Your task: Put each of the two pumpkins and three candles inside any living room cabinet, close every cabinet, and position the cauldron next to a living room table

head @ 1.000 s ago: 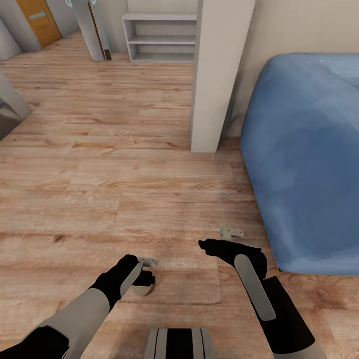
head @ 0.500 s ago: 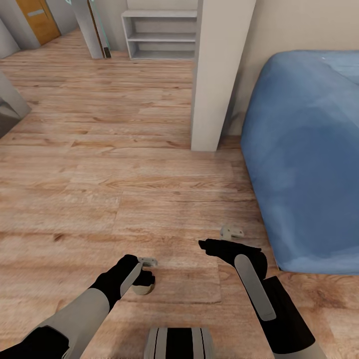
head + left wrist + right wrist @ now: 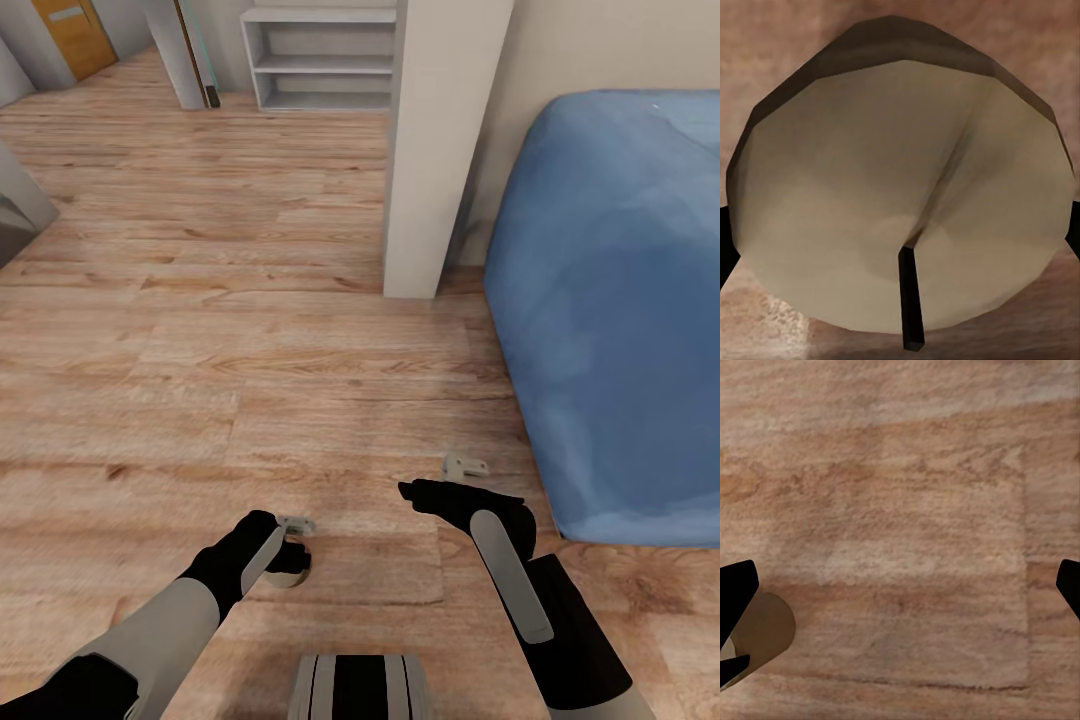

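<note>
Tan candle (image 3: 291, 567) is sitting clamped in the left gripper (image 3: 293, 550) at lower centre; the right gripper (image 3: 408, 492) is hovering spread, empty, over wood floor (image 3: 200, 330).

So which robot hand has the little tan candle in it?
The left gripper is shut on the stubby tan candle; the right gripper hangs open over bare wooden floor.

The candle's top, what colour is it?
Pale cream-tan candle top with a dark wick, clearest in the left wrist view.
</note>
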Robot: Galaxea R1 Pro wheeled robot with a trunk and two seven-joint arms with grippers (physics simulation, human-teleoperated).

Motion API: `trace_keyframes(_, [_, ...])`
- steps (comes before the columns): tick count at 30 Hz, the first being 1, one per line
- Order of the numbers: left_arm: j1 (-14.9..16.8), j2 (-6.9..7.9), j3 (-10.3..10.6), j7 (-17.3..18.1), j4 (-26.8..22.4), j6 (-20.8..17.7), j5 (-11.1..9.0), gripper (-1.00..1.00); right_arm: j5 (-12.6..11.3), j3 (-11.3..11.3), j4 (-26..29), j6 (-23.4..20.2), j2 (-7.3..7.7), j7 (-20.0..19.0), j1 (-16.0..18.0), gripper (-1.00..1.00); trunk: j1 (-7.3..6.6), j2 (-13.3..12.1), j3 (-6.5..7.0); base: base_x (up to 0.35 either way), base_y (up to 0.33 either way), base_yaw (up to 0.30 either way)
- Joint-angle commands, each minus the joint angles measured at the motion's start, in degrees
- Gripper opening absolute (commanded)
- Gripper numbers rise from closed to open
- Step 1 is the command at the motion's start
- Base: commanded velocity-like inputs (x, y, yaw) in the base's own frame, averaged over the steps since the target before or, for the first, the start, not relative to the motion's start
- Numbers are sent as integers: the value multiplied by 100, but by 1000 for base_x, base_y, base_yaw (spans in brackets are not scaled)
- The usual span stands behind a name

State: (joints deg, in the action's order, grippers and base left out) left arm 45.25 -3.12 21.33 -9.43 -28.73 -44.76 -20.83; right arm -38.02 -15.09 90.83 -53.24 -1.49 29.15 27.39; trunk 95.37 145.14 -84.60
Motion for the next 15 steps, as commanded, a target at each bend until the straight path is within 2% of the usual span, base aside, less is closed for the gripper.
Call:
trace_keyframes(1, [2, 4, 27, -43, -10, -15, -87, -100, -56, -3, 5, -11, 0, 59, 4, 100, -1, 1, -4, 0, 0, 0])
trace_keyframes(15, [-4, 4, -10, -17, -26, -35, -88, -100, -56, -3, 5, -13, 0, 60, 4, 100, -1, 1, -4, 0, 0, 0])
